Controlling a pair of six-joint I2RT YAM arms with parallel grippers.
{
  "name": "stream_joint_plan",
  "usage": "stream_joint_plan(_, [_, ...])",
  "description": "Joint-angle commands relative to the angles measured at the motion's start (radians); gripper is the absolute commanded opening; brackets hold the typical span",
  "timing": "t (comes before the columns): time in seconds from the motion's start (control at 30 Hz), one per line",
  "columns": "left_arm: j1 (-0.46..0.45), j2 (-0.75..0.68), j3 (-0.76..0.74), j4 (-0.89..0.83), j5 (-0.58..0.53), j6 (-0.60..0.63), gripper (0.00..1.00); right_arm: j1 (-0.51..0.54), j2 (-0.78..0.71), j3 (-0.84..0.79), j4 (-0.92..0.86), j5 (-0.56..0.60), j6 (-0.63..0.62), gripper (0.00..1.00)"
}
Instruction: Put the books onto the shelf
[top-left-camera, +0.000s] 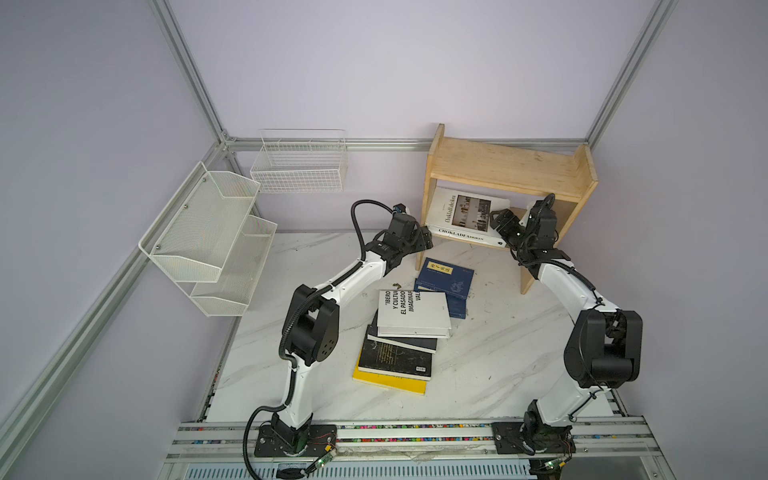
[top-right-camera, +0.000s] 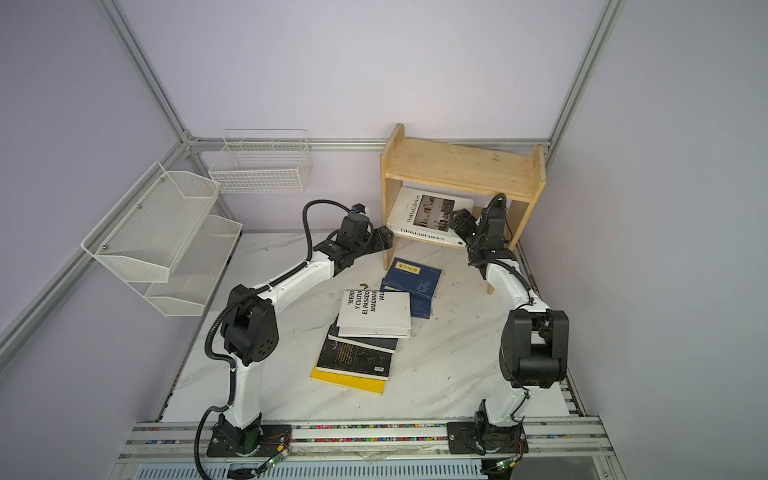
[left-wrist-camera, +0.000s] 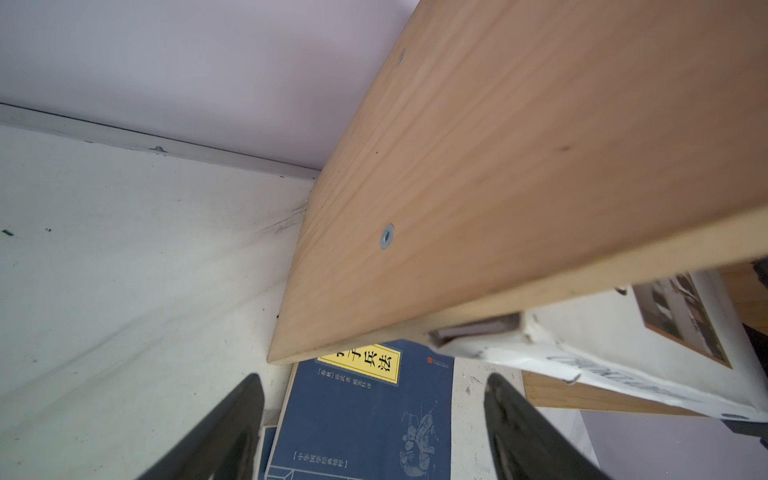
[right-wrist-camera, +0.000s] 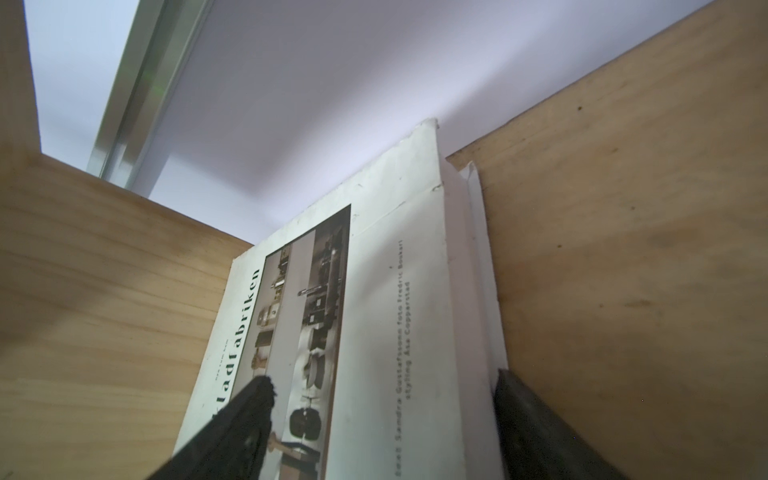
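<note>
The wooden shelf (top-left-camera: 507, 166) (top-right-camera: 461, 166) stands at the back right. A white book (top-left-camera: 461, 216) (top-right-camera: 419, 216) (right-wrist-camera: 374, 270) lies flat on its lower tier. My right gripper (top-left-camera: 500, 222) (right-wrist-camera: 384, 378) is open, and its wide jaws straddle that book's right end. My left gripper (top-left-camera: 424, 241) (left-wrist-camera: 374, 378) is open and empty, just outside the shelf's left side panel (left-wrist-camera: 498, 166). Below it lies a navy book (top-left-camera: 446, 278) (left-wrist-camera: 365, 424). A white book (top-left-camera: 413, 311) tops a loose pile on the table. Under it are a black book (top-left-camera: 395, 359) and a yellow book (top-left-camera: 386, 382).
A white mesh tiered rack (top-left-camera: 208, 241) and a white wire basket (top-left-camera: 299, 166) hang on the left and back walls. The marble table (top-left-camera: 498, 353) carries the pile between both arms. A second navy book (top-left-camera: 457, 309) pokes out under the first.
</note>
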Motion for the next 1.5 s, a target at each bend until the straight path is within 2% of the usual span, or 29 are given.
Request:
stream_joint_plan(0.0, [0.008,-0.133,-0.097,0.028,-0.011,-0.018,0.86,0.019,-0.056,0.004,-0.08,0.034,-0.035,0.9])
stream_joint_plan(0.33, [0.008,-0.414,-0.411,0.004,0.049,-0.021,0.98,0.019,-0.271,-0.071,-0.237,0.038,-0.091,0.94])
stream_joint_plan(0.43, [0.009,-0.503,-0.503,-0.054,0.055,-0.049,1.0,0.019,-0.374,-0.119,-0.301,-0.032,-0.141,0.93])
stream_joint_plan(0.67, [0.028,-0.704,-0.78,-0.09,0.092,-0.156,1.0,0.039,-0.629,-0.307,-0.407,-0.195,-0.169,0.93])
stream_joint_plan(0.83, [0.034,-0.717,-0.898,-0.063,0.141,-0.216,1.0,0.082,-0.718,-0.474,-0.436,-0.216,-0.159,0.93])
stream_joint_plan(0.93, [0.034,-0.685,-0.921,-0.046,0.178,-0.228,1.0,0.129,-0.705,-0.578,-0.4,-0.23,-0.121,0.94])
stream_joint_plan(1.13, [0.034,-0.607,-0.92,-0.028,0.206,-0.227,1.0,0.21,-0.598,-0.761,-0.108,-0.351,0.044,0.95])
stream_joint_plan(1.33, [0.034,-0.56,-0.92,0.01,0.238,-0.23,1.0,0.221,-0.448,-0.808,0.004,-0.452,0.072,0.97])
stream_joint_plan(1.47, [0.031,-0.533,-0.922,0.03,0.267,-0.23,0.99,0.227,-0.38,-0.849,0.153,-0.513,0.124,0.97])
